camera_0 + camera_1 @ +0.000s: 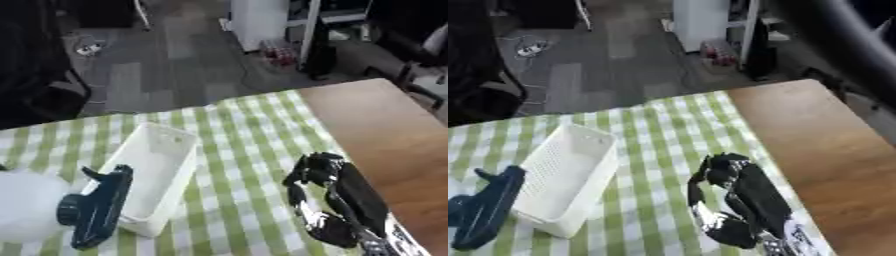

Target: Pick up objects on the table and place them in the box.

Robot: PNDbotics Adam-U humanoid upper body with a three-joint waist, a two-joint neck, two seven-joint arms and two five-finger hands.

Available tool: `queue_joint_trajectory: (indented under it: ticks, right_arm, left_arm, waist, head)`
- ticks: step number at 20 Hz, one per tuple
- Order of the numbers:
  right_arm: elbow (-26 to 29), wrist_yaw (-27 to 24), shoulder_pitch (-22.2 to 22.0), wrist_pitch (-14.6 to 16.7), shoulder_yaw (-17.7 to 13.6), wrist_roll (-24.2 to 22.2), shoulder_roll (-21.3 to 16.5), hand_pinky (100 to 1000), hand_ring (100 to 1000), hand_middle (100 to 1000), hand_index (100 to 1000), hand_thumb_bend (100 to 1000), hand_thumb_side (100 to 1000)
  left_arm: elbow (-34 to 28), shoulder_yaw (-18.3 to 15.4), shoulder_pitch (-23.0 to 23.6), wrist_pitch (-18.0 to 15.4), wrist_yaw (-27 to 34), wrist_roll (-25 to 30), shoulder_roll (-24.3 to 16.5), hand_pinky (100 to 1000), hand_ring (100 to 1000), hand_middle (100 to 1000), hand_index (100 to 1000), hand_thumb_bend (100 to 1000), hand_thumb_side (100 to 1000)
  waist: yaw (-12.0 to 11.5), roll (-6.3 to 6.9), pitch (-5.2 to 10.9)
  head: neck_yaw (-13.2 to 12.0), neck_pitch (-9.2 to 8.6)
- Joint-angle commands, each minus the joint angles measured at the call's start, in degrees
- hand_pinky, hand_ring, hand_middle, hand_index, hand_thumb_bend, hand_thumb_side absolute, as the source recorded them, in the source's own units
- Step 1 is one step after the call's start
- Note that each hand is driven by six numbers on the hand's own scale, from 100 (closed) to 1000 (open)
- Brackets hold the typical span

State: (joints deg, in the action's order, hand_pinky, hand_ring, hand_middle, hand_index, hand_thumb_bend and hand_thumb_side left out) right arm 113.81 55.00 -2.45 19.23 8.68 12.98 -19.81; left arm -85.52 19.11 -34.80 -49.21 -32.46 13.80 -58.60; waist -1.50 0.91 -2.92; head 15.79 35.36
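Note:
A white plastic box lies slantwise on the green-checked cloth, and nothing shows inside it. Over its left rim hangs a dark blue long thing with a round knob and a small prong. It joins a blurred white rounded body at the left edge and sits nearer to me than the box. What holds it does not show. My black right hand is well above the cloth to the right of the box, apart from it. Its fingers are curled and I see nothing in them.
Bare brown tabletop runs along the right beyond the cloth's edge. Behind the table's far edge are a grey floor, a black chair at the left and white furniture.

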Motion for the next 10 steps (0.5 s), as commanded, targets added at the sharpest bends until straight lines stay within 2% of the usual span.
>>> queue_joint_trajectory:
  ticks: [1,6,10]
  right_arm:
    - [0.78,-0.9,0.91,0.57,-0.76,-0.23,-1.21,506,389,455,562,100,1000]
    - [0.78,-2.06,2.11,1.12,-1.0,-0.93,-1.68,509,390,457,566,100,1000]
    - [0.78,-3.66,3.73,1.75,-1.49,-2.08,-2.39,510,391,459,568,100,1000]
  left_arm:
    - [0.34,0.01,-1.62,-2.76,-2.84,0.61,-0.77,100,100,100,236,100,502]
    - [2.39,-0.45,-2.36,-2.76,-7.11,-3.17,-0.39,100,100,100,234,100,501]
    - [4.83,-1.47,-2.45,-2.72,-13.66,-8.02,-0.15,100,100,100,232,100,502]
  waist:
    - [0.25,0.16,0.35]
    - [0.7,0.31,-0.12]
    - [1.49,0.59,-0.65]
  head:
    - [-0.52,-1.52]
    - [-0.73,-2.78]
    - [-1.23,-3.72]
